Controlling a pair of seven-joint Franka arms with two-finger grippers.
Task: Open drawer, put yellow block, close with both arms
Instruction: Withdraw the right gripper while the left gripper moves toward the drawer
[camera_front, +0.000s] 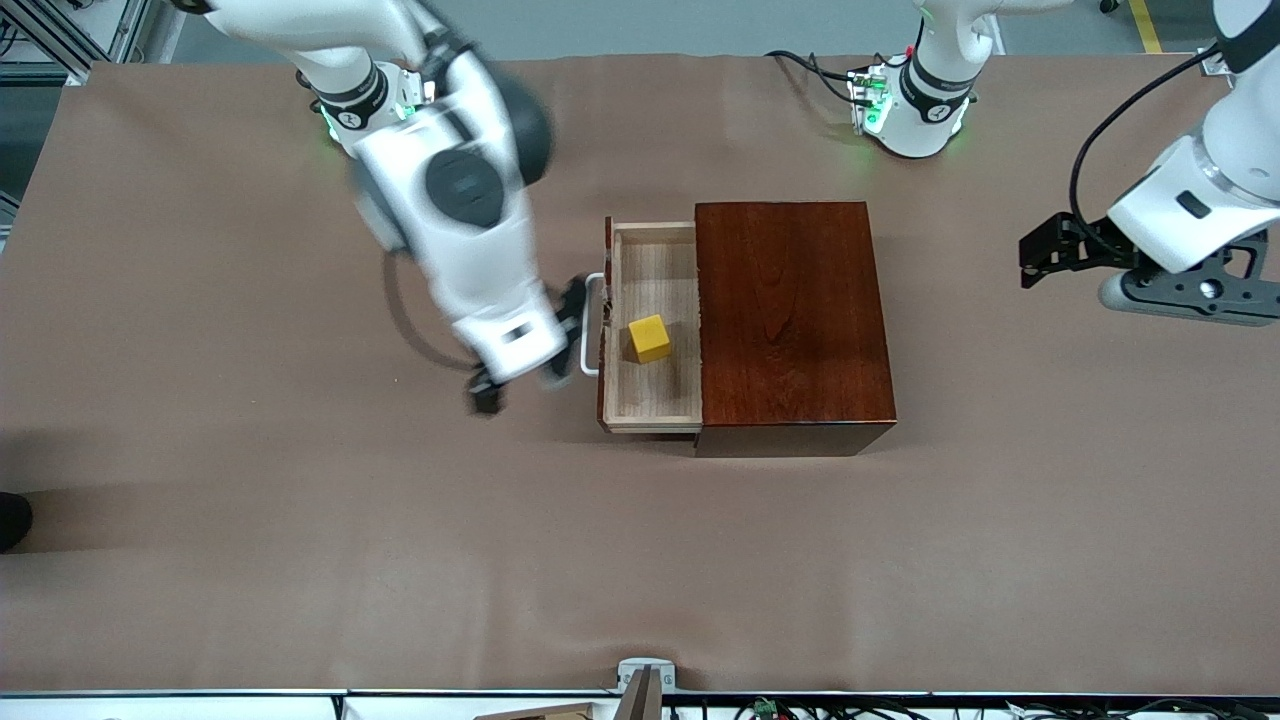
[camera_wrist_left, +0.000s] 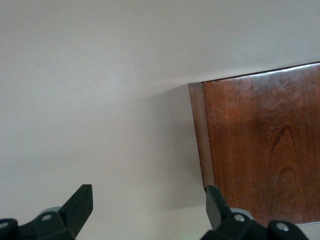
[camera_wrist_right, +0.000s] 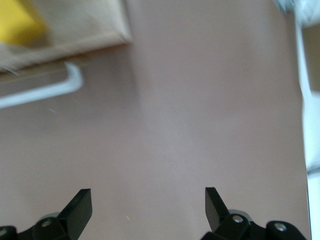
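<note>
The dark red-brown wooden box (camera_front: 790, 320) stands mid-table with its drawer (camera_front: 655, 410) pulled out toward the right arm's end. The yellow block (camera_front: 649, 338) lies inside on the pale drawer floor. My right gripper (camera_front: 530, 352) hangs open and empty over the table just outside the white handle (camera_front: 590, 325). In the right wrist view the gripper (camera_wrist_right: 148, 205) has only table between its fingers, with the handle (camera_wrist_right: 45, 90) and block (camera_wrist_right: 17, 22) off to one side. My left gripper (camera_front: 1042, 255) is open and empty over the table toward the left arm's end; beside that gripper (camera_wrist_left: 149, 202) the box (camera_wrist_left: 265, 145) shows.
A brown cloth (camera_front: 300, 550) covers the table. Cables (camera_front: 820, 70) lie near the left arm's base. A small grey mount (camera_front: 645, 685) sits at the table edge nearest the front camera. A dark object (camera_front: 12, 520) pokes in at the right arm's end.
</note>
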